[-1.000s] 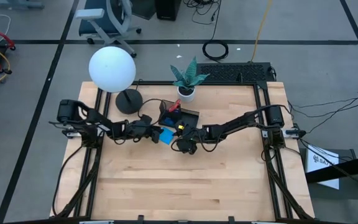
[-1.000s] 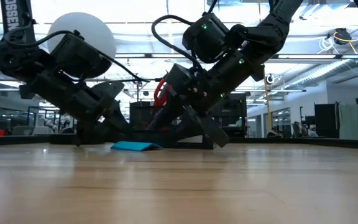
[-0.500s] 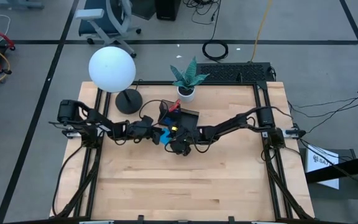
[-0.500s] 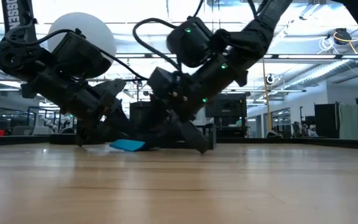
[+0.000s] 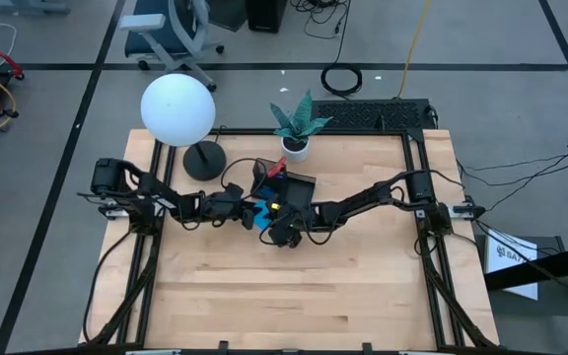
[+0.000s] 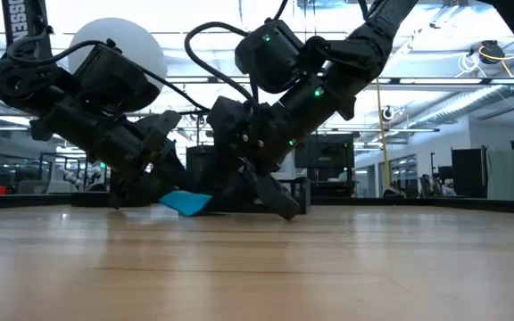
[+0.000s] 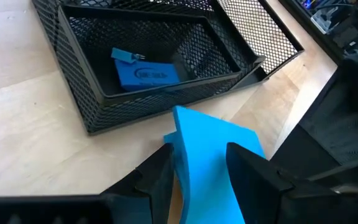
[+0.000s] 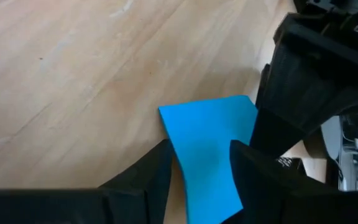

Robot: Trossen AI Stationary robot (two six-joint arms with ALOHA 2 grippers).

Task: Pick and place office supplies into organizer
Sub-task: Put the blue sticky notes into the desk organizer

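The bright blue note pad [image 5: 260, 212] sits tilted just in front of the black mesh organizer [image 5: 299, 184]. Both grippers meet at it. My left gripper [image 5: 248, 210] comes from the table's left and has the pad [image 7: 213, 149] between its fingers. My right gripper [image 5: 268, 220] comes from the right and has the same pad [image 8: 207, 143] between its own. Red scissors handles [image 5: 276, 170] stick up out of the organizer's far end. A small blue piece [image 7: 146, 74] lies on the floor of the tray [image 7: 98, 93]. My left gripper has the pad's two opposite side edges [image 7: 180, 155] between its two fingers, which slant down from the table's left. The pad [image 6: 186, 202] is tilted, its low corner about at the tabletop. My right gripper has the pad between its two fingers at its side edges [image 8: 173, 149], at the end away from the left gripper. Its fingers slant down from the table's right. The pad's far end passes under the left gripper.
A lamp with a white globe [image 5: 177, 108] and a round black base [image 5: 203, 160] stands at the far left. A potted plant [image 5: 296, 146] is behind the organizer. Bare wood stretches toward the table's near edge [image 5: 284, 296].
My right gripper has come down and toward the table's left, onto the pad. The pad, which lay flat on the table, is now tipped with one side raised.
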